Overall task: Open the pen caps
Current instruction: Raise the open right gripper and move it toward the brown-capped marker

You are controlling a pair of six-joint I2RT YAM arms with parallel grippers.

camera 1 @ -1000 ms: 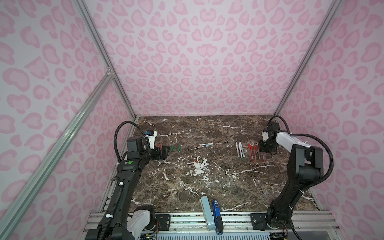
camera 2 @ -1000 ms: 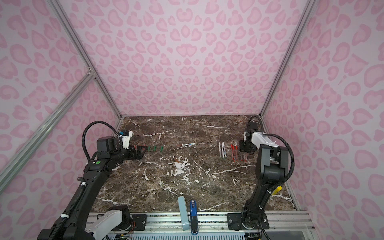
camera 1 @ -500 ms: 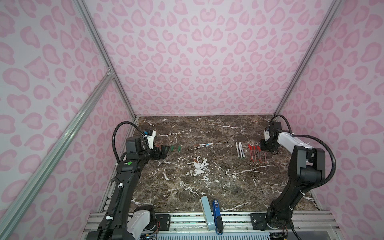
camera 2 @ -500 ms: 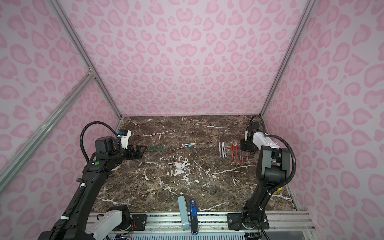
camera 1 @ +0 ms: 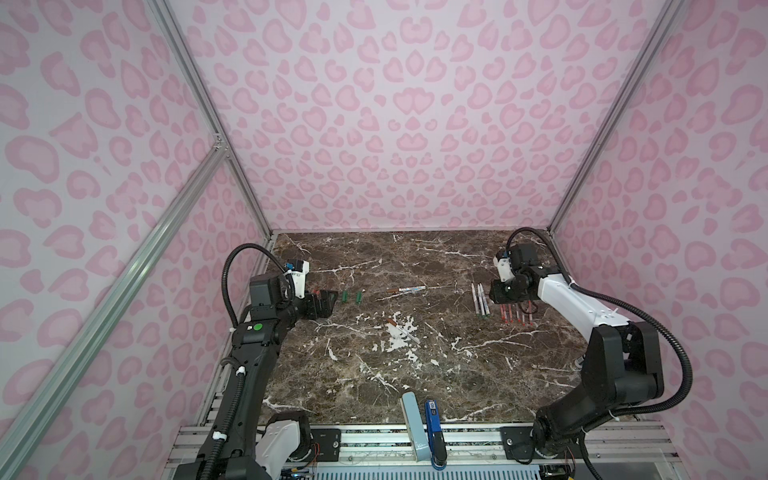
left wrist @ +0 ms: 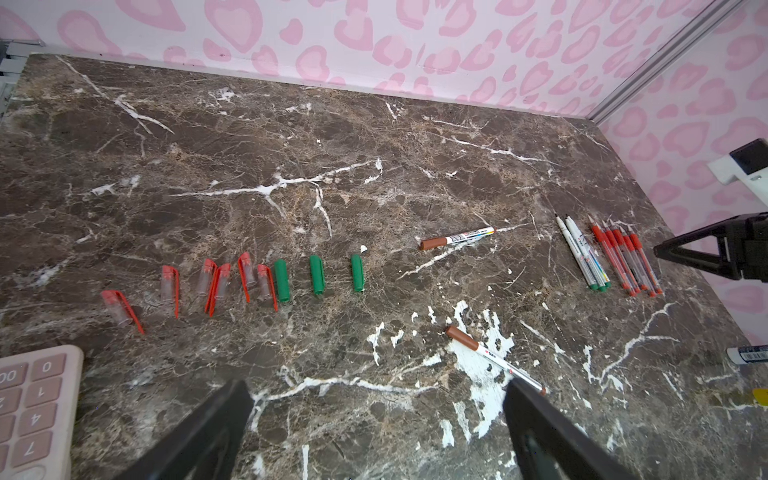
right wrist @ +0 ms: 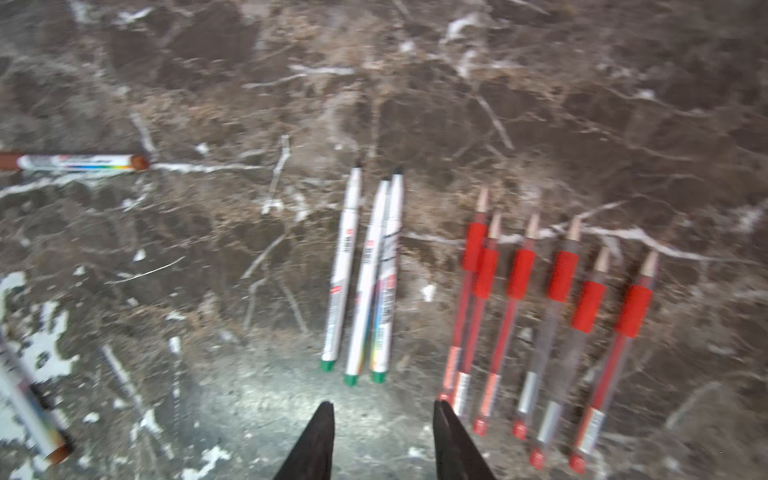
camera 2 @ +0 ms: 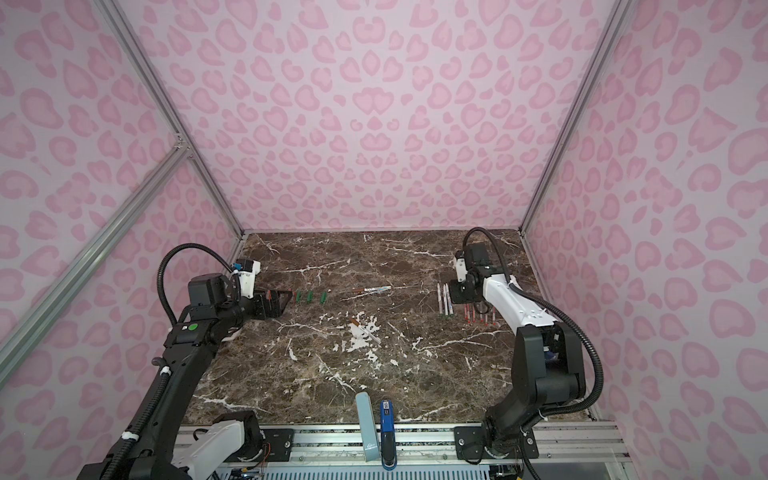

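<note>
pen caps (left wrist: pixel 317 280) lie in a row near a pink calculator (left wrist: pixel 33 409).

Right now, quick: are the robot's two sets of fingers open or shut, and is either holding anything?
The left fingers: open wide, holding nothing.
The right fingers: apart, open, nothing between them.

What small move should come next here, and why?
Probably move the right claw, open and empty, to the far brown-capped marker: the white markers and red pens by it lie uncapped, while two brown caps are still on.
</note>
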